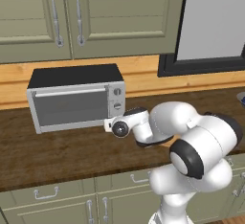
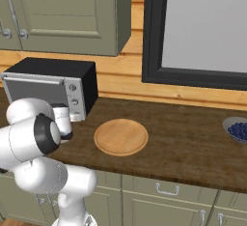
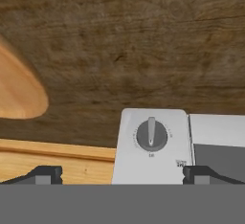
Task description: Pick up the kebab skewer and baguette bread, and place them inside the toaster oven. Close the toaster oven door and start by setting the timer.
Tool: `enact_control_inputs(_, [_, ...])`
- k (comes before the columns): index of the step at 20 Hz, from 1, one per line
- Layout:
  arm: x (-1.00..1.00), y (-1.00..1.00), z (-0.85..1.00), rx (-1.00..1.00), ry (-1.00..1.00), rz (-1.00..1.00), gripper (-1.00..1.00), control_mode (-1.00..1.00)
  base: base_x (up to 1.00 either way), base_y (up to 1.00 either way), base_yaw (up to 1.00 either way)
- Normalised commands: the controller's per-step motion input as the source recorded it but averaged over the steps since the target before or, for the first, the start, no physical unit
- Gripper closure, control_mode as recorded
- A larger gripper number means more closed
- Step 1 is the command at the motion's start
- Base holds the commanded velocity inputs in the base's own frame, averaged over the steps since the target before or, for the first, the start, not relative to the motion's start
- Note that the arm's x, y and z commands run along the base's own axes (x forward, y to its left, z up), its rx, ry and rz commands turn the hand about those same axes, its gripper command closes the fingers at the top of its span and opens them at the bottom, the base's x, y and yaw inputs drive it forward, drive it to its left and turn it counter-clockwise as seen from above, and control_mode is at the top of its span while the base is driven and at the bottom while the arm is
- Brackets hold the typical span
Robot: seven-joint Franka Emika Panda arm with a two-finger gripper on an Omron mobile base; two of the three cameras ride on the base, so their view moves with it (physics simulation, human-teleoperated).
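Note:
The toaster oven (image 1: 72, 98) (image 2: 48, 85) stands on the counter at the left, its door (image 1: 72, 106) (image 2: 34, 92) (image 3: 217, 141) shut with the bar handle along the top. My gripper (image 1: 109, 122) (image 3: 122, 175) hovers just in front of the oven's knob column (image 1: 117, 98), open, with nothing between its fingertips (image 3: 45, 174). In the hand view one round knob (image 3: 151, 134) on the silver panel sits straight ahead, nearer the right tip. The kebab skewer and the baguette bread are out of view.
A bare round wooden plate (image 2: 120, 137) (image 3: 19, 91) lies on the dark wood counter right of the oven. A bowl of blueberries (image 2: 237, 129) sits at the far right. Wall cabinets hang above, and a dark-framed window (image 2: 202, 32) is behind.

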Motion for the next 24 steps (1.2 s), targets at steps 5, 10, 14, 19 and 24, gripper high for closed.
enact_control_inputs(5, [0.01,-0.13,0.0,0.0,0.0,0.0,-1.0,-1.0,0.0,0.0,0.0])
enact_control_inputs(10, [0.0,-0.36,0.0,0.02,0.0,0.0,-1.0,-1.0,0.0,0.0,0.0])
enact_control_inputs(14, [0.0,-0.28,0.0,0.02,0.0,0.0,-1.0,-1.0,0.0,0.0,0.0])
enact_control_inputs(19, [0.01,-0.11,0.0,0.02,0.0,0.0,-1.0,-1.0,0.0,0.0,0.0])
enact_control_inputs(24, [0.02,0.07,-0.01,0.02,0.0,0.0,-1.0,-1.0,0.0,0.0,0.0])
